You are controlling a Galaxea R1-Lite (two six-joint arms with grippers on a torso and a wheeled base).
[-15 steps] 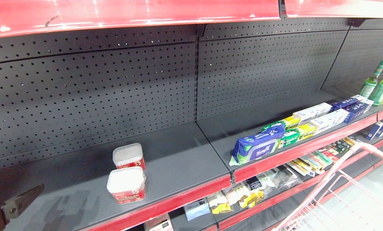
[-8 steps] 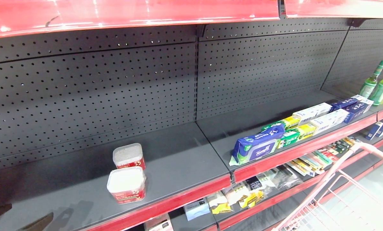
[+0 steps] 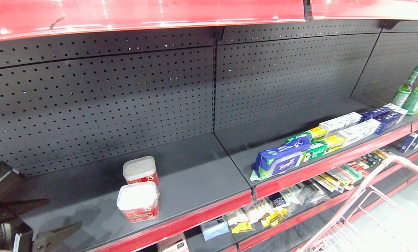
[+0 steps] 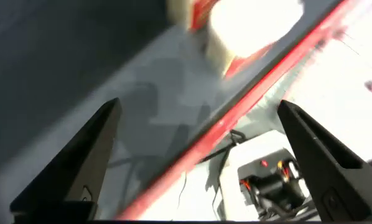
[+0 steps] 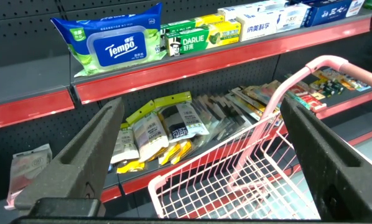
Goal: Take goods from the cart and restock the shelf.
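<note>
at the far left, over the near edge of the dark shelf (image 3: 195, 175), the left hand (image 3: 64, 211) hovers low, its two black fingers spread wide with nothing between them. just to its right stand two small red tubs with white lids. the near tub (image 3: 137, 201) sits close to the shelf's red front lip and the far tub (image 3: 140, 170) right behind it; whether they touch i cannot tell. the left hand is near the near tub but apart from it. the tubs look like stiff, light plastic with smooth sides, so i judge the safest hold is across the red walls below the lid, since a lid may slip or pop off.

further right, past the seam in the shelf, a soft blue and green wipes pack (image 3: 282, 157) stands on its long edge at the front lip. it would likely squash and slide under a pinch, so it wants a hold across its narrow width. right of it, long cardboard boxes (image 3: 348, 127) lie in rows; they seem light and stiff but easy to dent. green bottles (image 3: 410, 91) stand at the far right.

the pink wire cart (image 3: 401, 161) stands at the near right, in front of the lower shelves. the right hand (image 5: 201, 102) hangs above the cart, fingers spread and holding nothing, well apart from the goods on the shelf. what goods are left in the cart i cannot tell.
</note>
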